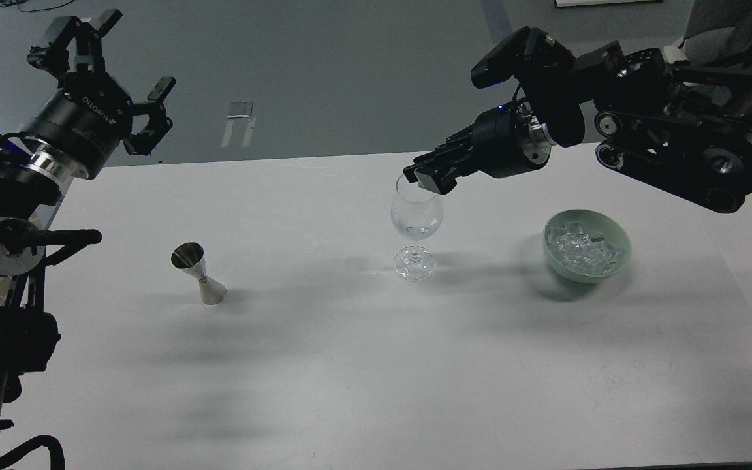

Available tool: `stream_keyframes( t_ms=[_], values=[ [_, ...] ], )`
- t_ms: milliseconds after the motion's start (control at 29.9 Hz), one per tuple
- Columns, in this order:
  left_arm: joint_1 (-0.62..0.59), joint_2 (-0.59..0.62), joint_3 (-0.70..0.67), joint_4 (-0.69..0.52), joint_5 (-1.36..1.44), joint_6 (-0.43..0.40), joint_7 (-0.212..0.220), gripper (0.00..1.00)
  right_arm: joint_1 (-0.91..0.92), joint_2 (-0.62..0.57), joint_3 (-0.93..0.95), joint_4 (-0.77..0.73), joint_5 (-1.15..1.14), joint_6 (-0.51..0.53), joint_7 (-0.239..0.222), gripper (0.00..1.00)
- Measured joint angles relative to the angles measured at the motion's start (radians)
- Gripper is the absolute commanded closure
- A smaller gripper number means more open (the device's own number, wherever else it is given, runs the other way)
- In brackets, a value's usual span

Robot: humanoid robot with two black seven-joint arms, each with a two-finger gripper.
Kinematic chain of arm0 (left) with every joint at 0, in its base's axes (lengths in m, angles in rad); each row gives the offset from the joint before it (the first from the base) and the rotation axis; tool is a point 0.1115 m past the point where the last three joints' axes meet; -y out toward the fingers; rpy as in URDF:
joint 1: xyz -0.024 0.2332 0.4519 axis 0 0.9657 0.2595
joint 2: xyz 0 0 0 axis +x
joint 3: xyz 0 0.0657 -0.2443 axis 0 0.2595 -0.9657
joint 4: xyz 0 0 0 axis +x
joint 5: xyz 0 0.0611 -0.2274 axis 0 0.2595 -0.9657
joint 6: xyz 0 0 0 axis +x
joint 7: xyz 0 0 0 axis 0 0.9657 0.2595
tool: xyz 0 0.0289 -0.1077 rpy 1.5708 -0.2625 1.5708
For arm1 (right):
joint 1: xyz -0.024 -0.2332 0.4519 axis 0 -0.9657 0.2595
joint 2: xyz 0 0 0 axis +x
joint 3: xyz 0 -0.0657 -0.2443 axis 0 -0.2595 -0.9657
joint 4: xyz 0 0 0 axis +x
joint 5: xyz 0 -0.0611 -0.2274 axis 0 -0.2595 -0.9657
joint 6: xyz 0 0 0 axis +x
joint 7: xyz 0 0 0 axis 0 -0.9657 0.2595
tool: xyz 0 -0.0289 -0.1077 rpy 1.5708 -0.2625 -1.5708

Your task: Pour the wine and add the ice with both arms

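Glassy ice (583, 249) in the green bowl (617, 258) looks slick and light, so pinch single cubes. Right gripper (425, 175) hovers over the wine glass (417, 215), fingers nearly closed, contents unclear; left gripper (105, 78) is spread, empty.

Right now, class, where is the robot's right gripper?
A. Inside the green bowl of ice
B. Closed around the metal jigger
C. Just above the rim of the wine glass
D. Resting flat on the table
C: the right gripper hangs at the rim of the wine glass, well away from the green bowl of ice and from the jigger.
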Motion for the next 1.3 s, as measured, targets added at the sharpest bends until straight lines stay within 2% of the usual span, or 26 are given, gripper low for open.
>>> stream_keyframes(
  t_ms=[401,501,534,601,835,1002,1169,1303],
  values=[
    [0.0,0.001,0.0,0.0,-0.001,0.0,0.0,0.02,-0.003,0.004,0.001,0.0,0.001,-0.001,-0.001,0.47],
    [0.0,0.001,0.0,0.0,-0.001,0.0,0.0,0.02,-0.002,0.004,0.009,-0.004,0.004,-0.02,-0.005,0.28],
    [0.0,0.001,0.0,0.0,-0.002,0.0,0.0,0.02,0.002,0.003,0.017,-0.006,0.006,-0.029,-0.008,0.13],
    [0.0,0.001,0.0,0.0,-0.002,0.0,0.0,0.02,0.015,0.0,0.043,-0.011,0.015,-0.042,-0.014,0.02],
    [-0.02,0.004,0.001,0.003,-0.003,-0.006,0.001,0.02,0.082,-0.028,0.164,-0.105,0.315,-0.062,-0.024,0.01],
    [-0.063,0.006,0.001,0.056,-0.005,-0.028,0.003,0.02,0.068,-0.033,0.267,-0.256,0.649,-0.089,-0.025,0.01],
    [-0.116,0.006,0.002,0.141,-0.012,-0.089,0.004,0.02,-0.055,-0.03,0.376,-0.34,0.931,-0.093,-0.017,0.01],
    [-0.158,-0.005,0.002,0.235,-0.019,-0.104,0.004,0.02,-0.21,-0.007,0.532,-0.352,1.028,-0.102,-0.012,0.01]
  ],
)
